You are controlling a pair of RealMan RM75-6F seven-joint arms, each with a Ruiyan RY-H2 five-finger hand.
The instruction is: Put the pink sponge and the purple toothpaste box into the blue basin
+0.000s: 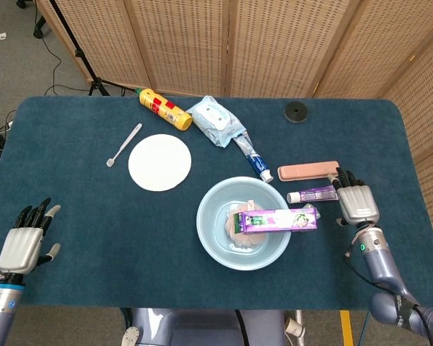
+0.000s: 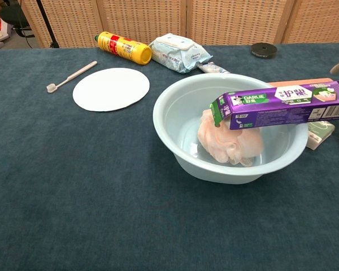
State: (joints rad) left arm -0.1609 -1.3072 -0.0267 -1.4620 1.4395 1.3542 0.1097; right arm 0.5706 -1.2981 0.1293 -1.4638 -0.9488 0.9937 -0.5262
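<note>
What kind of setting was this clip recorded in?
Probably a lab or studio mock-up, not a real bathroom: a table covered in dark blue cloth, woven folding screens behind it, and a tripod leg with cables on the grey floor at the upper left.

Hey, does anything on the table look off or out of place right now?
One thing: the purple toothpaste box isn't lying flat in the blue basin. It rests tilted, one end down over the pink sponge, the other propped on the rim and sticking out past it. Nothing looks spilled or damaged.
</note>
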